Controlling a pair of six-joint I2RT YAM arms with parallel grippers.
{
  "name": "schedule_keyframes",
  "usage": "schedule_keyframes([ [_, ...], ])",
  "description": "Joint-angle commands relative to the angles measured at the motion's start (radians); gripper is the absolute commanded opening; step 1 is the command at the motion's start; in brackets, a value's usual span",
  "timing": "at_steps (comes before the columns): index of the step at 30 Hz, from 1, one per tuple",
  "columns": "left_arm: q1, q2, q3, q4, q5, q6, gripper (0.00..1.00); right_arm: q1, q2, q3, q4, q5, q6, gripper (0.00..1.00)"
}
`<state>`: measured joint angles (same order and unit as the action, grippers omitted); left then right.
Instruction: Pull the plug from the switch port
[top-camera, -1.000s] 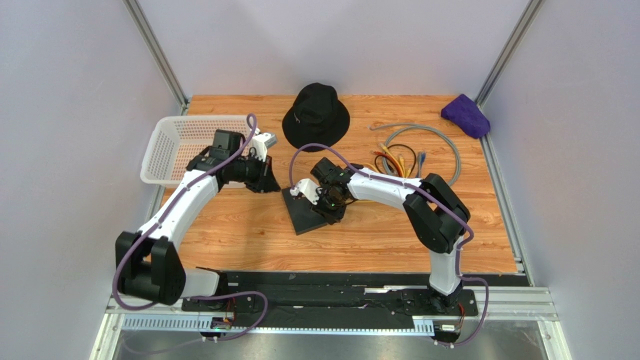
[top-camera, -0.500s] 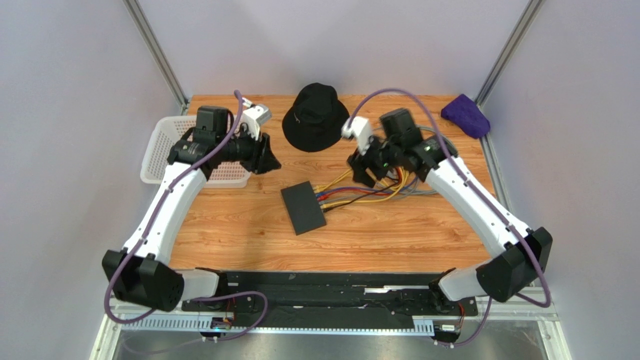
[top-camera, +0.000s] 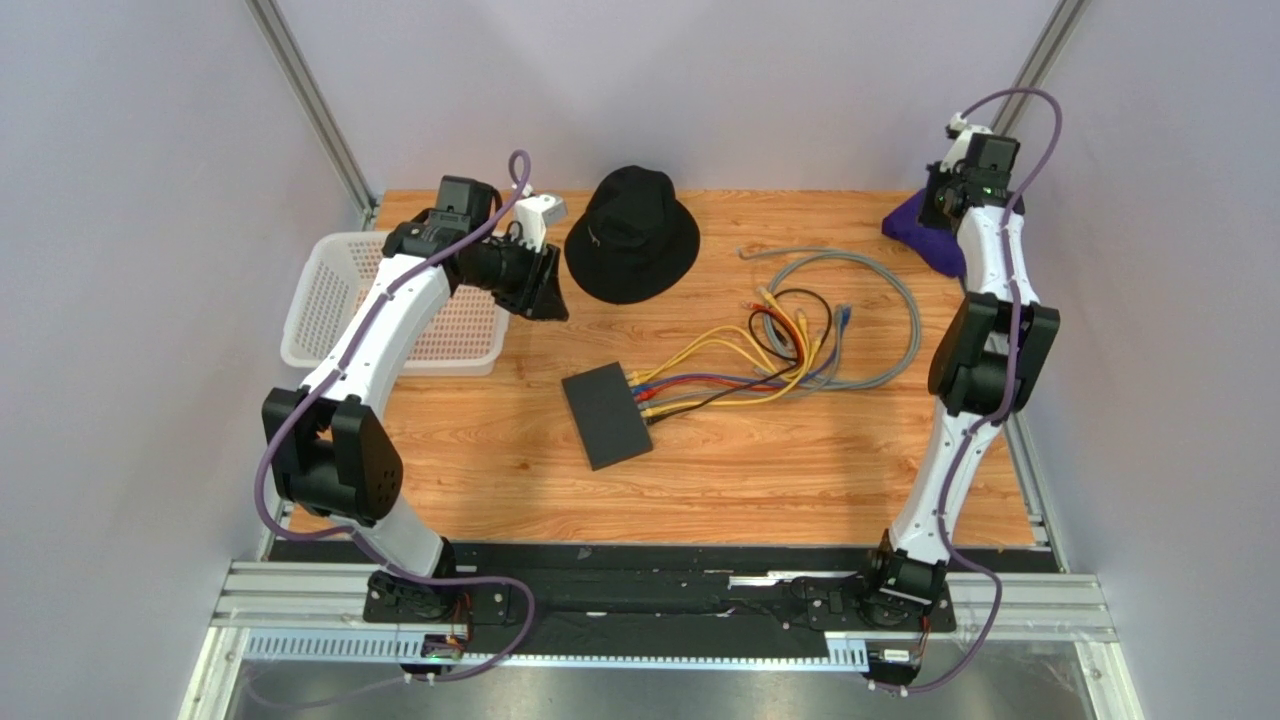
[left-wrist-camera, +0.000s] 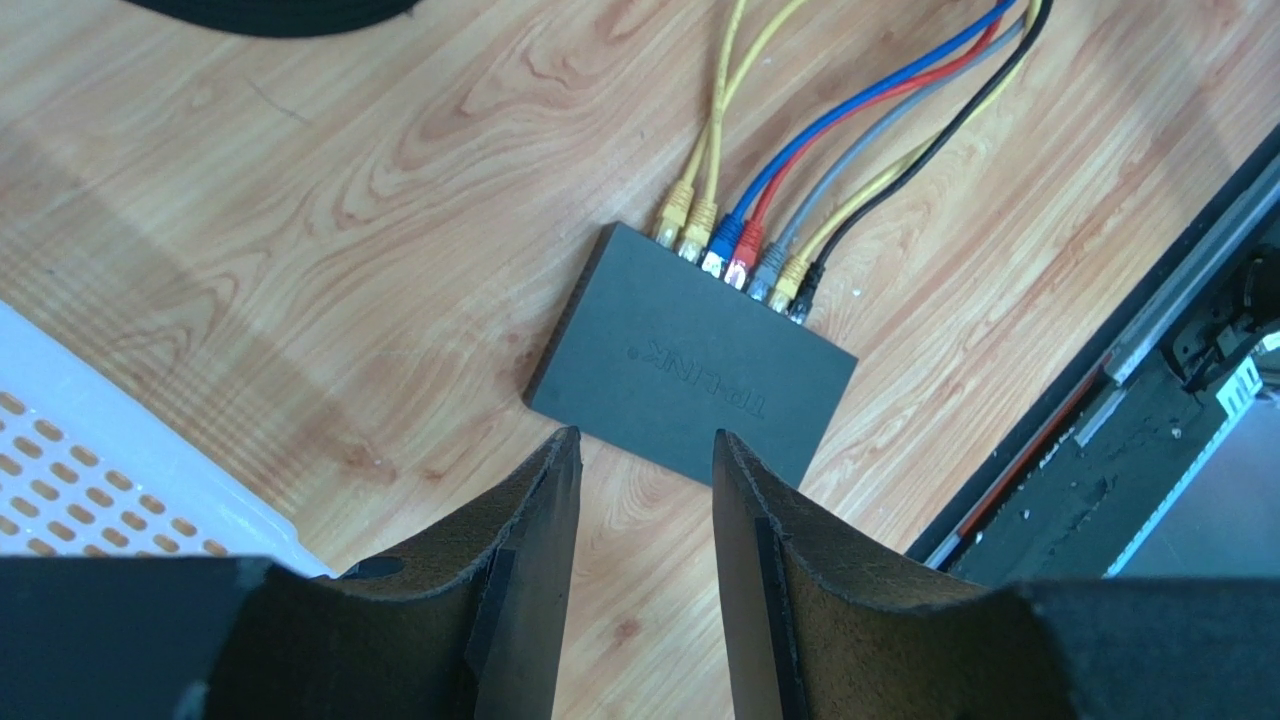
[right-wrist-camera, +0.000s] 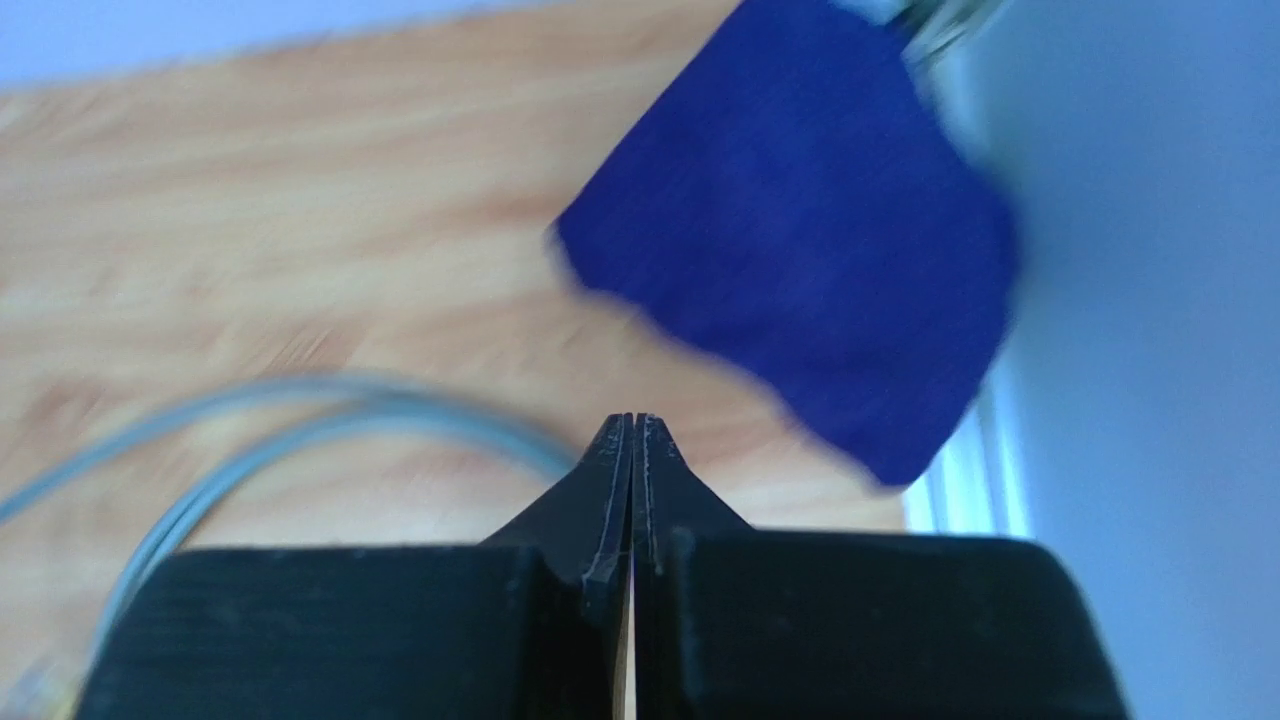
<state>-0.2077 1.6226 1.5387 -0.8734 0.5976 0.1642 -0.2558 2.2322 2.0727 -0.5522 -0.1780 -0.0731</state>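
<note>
Wood-grain surface (top-camera: 496, 465), as seen from its 6 o'clock edge.

1. Switch (top-camera: 607, 416): a flat black box lying flat near the centre of the surface, apart from both pincers. Its socket edge faces about 2 o'clock.
2. Plugs (left-wrist-camera: 736, 263): a row sits in the sockets along that edge, with yellow, blue, red, grey and black among them. All appear seated. Their cables (top-camera: 736, 383) fan out across the wood toward 2 o'clock.
3. Left pincer (left-wrist-camera: 639, 450): fingers spread, with nothing between them. It is held at roughly 10 o'clock from the switch, between the white basket (top-camera: 338, 300) and the black bucket hat (top-camera: 633, 233), and is well apart from the switch. Its wrist view looks down on the switch through the gap between the fingers.
4. Right pincer (right-wrist-camera: 631, 428): fingers pressed together, tips touching, with nothing seen between them. It is at the far 2 o'clock corner, by the purple cloth (top-camera: 932, 228). The wrist view is blurred.
5. Other items: a grey cable loop (top-camera: 902, 323) lies at 2 o'clock from the switch. The hat rests at 12 o'clock. The basket stands at the 9 to 10 o'clock edge.
</note>
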Motion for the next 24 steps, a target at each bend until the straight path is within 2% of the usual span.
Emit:
schedule_keyframes([
  [1,0.005,-0.03,-0.044,0.004,0.03,0.008,0.47,0.03,0.159,0.208,0.185,0.227,-0.076,0.0],
  [4,0.005,-0.038,-0.109,0.027,0.013,-0.023,0.47,0.036,0.36,0.47,0.207,0.374,-0.2,0.0],
  [5,0.004,-0.035,-0.123,0.018,0.01,-0.028,0.47,0.041,0.407,0.553,0.278,0.424,-0.25,0.0],
  [6,0.005,-0.029,-0.121,-0.01,0.005,-0.032,0.46,0.047,0.475,0.556,0.343,0.475,-0.387,0.0],
  [7,0.005,-0.029,-0.12,-0.025,0.008,-0.031,0.46,0.055,0.498,0.549,0.401,0.506,-0.452,0.0],
  [8,0.005,-0.029,-0.117,-0.041,0.014,-0.025,0.46,0.056,0.517,0.528,0.472,0.496,-0.524,0.0],
  [10,0.005,-0.027,-0.109,-0.07,0.011,-0.003,0.46,0.064,0.566,0.514,0.503,0.482,-0.667,0.0],
  [16,0.005,0.005,-0.062,-0.065,-0.029,0.008,0.46,0.088,0.59,0.472,0.387,0.471,-0.755,0.0],
  [18,0.005,0.023,-0.048,-0.067,-0.024,0.001,0.46,0.096,0.572,0.448,0.287,0.428,-0.763,0.0],
  [24,0.005,0.046,-0.051,-0.053,0.001,-0.015,0.46,0.133,0.472,0.382,0.055,0.109,-0.679,0.0],
])
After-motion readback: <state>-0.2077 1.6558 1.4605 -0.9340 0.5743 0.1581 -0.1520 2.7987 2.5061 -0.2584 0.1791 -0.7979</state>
